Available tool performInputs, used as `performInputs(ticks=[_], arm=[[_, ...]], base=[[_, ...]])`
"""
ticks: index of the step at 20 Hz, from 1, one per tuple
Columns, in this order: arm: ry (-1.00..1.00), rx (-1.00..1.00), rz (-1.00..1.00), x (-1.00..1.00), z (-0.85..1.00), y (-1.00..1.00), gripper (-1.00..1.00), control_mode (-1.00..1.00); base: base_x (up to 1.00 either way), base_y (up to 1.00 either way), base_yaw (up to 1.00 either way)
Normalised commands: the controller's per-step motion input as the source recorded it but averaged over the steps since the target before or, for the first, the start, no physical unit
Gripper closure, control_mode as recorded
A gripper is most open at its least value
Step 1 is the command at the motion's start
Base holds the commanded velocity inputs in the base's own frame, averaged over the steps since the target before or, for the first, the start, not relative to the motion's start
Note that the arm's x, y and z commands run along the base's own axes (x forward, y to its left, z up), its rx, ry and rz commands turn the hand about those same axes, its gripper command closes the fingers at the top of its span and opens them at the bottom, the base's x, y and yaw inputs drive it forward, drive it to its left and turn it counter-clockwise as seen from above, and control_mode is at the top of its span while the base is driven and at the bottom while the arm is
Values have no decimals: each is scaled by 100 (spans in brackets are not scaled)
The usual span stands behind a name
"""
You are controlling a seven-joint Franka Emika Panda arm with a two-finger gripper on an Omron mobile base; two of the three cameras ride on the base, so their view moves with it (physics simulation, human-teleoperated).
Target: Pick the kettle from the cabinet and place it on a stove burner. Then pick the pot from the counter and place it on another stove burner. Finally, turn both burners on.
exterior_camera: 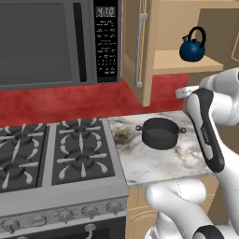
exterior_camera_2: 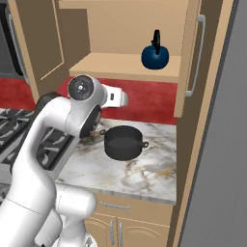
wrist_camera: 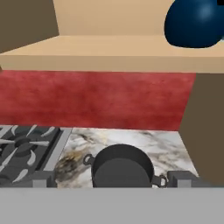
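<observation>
Glossy blue round kettle (wrist_camera: 197, 22) cut off by hand view's top and right edges; handle and spout out of frame. Squat dark grey pot (wrist_camera: 123, 167): bottom lost under lower band. Steel range's black grates (exterior_camera: 28, 151) cropped at left in left base view. Microwave clock digits (exterior_camera: 106, 11) read 4:10.

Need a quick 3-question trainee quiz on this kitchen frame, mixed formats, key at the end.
1. True or false: the kettle already sits on a stove burner.
2. Where does the pot stand? A) on the counter B) on the cabinet shelf C) on a burner
3. Fill in: the microwave hangs above the ____.

Key:
1. False; it stands on the shelf of the open cabinet.
2. A
3. Stove
</observation>
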Motion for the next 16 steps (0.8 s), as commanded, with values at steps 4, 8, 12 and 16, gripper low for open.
performInputs(ticks=[4,8,12,16], arm=[[-16,0,0,-5,29,-11,-100,-100],[-12,0,0,0,26,-5,-100,-100],[-7,0,0,0,25,-3,-100,-100],[-2,0,0,1,24,0,-100,-100]], base=[[0,0,0],[0,0,0],[0,0,0],[0,0,0]])
